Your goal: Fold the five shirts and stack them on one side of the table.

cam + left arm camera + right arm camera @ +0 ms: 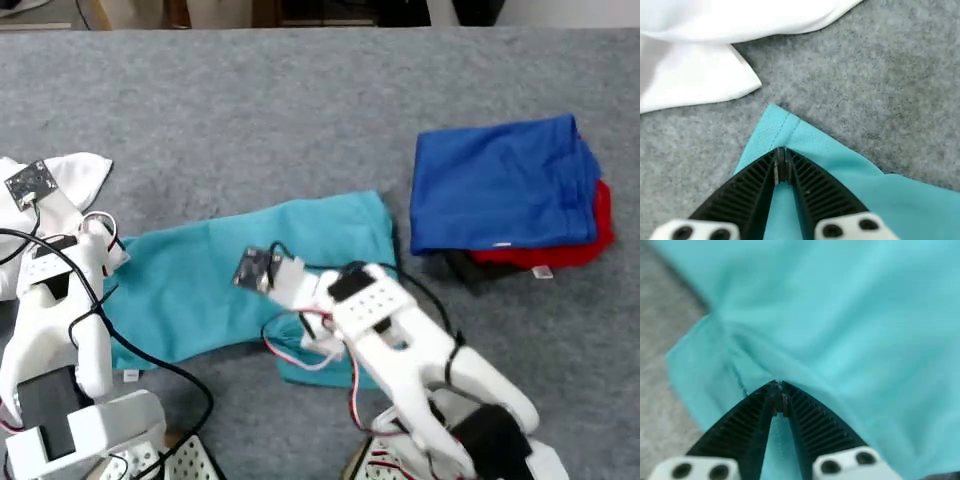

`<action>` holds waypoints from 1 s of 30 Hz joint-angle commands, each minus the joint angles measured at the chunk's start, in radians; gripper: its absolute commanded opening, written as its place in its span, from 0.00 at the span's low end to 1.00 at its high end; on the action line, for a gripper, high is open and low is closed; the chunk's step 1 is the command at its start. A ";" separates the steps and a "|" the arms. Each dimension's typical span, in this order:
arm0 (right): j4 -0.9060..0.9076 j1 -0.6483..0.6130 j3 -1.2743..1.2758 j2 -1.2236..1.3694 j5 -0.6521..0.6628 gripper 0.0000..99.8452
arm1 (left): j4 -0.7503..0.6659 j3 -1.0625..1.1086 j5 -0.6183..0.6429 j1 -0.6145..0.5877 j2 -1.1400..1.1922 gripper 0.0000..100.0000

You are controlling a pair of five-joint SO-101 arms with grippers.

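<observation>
A teal shirt (pixel 250 270) lies spread across the middle of the grey table. At its left corner, in the left wrist view, my left gripper (pixel 780 167) is shut on a hemmed corner of the teal shirt (pixel 850 180). My right gripper (pixel 778 401) is shut on a raised fold of the teal shirt (pixel 850 330) near its front edge. A folded blue shirt (pixel 500 180) tops a stack on the right, over a red shirt (pixel 575 245) and a dark one (pixel 460 268). A white shirt (pixel 70 175) lies crumpled at the far left, close to the left arm (pixel 60 300).
The right arm (pixel 420 350) stretches from the front edge over the teal shirt's near side. Cables loop beside both arm bases. In the left wrist view, the white shirt (pixel 700 60) lies just beyond the teal corner. Bare grey table (pixel 300 110) spans the back.
</observation>
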 commanded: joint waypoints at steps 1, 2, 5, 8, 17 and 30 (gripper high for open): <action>0.069 -0.124 0.058 -0.183 0.012 0.00 | -0.014 -0.005 0.008 -0.011 -0.004 0.02; 0.081 -0.168 0.074 -0.240 0.012 0.00 | -0.014 -0.005 0.008 -0.011 -0.004 0.02; 0.098 -0.274 0.122 -0.363 0.014 0.00 | -0.011 -0.003 0.008 -0.011 -0.004 0.02; 0.107 -0.320 0.148 -0.381 0.057 0.00 | -0.011 0.000 0.008 -0.011 -0.004 0.02; 0.242 -0.033 -0.056 -0.412 0.230 0.00 | -0.009 0.005 0.006 -0.011 -0.008 0.02; -0.025 0.331 -0.527 0.124 0.180 0.00 | 0.222 -0.189 0.006 0.089 -0.093 0.02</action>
